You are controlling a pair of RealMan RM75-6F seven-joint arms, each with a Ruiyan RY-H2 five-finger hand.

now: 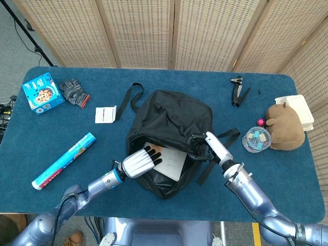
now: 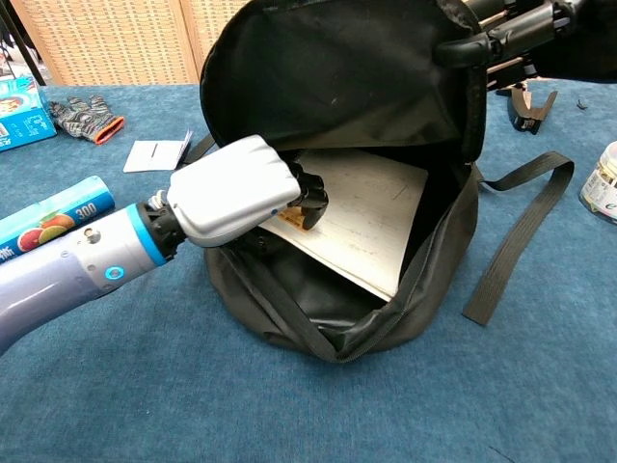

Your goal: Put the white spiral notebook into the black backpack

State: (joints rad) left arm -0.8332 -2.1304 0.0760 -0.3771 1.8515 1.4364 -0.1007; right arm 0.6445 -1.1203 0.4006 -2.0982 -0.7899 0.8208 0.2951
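Observation:
The black backpack [image 1: 171, 118] lies mid-table with its mouth open toward me; in the chest view the backpack's [image 2: 337, 87] flap is raised. The white spiral notebook [image 1: 171, 160] sits mostly inside the opening, and the chest view shows this notebook [image 2: 371, 217] slanting down into the bag. My left hand [image 1: 138, 163] holds the notebook's near-left corner at the mouth, the same left hand [image 2: 236, 188] filling the chest view's middle. My right hand [image 1: 212, 145] grips the bag's upper rim on the right, and the right hand [image 2: 501, 29] holds the flap up.
A blue foil roll box [image 1: 64, 160] lies front left. A cookie box [image 1: 43, 92], a glove [image 1: 74, 92] and a white card [image 1: 105, 114] lie back left. A black tool [image 1: 238, 89], a jar [image 1: 256, 139], a stuffed bear [image 1: 283, 126] and a white container [image 1: 297, 108] sit at right.

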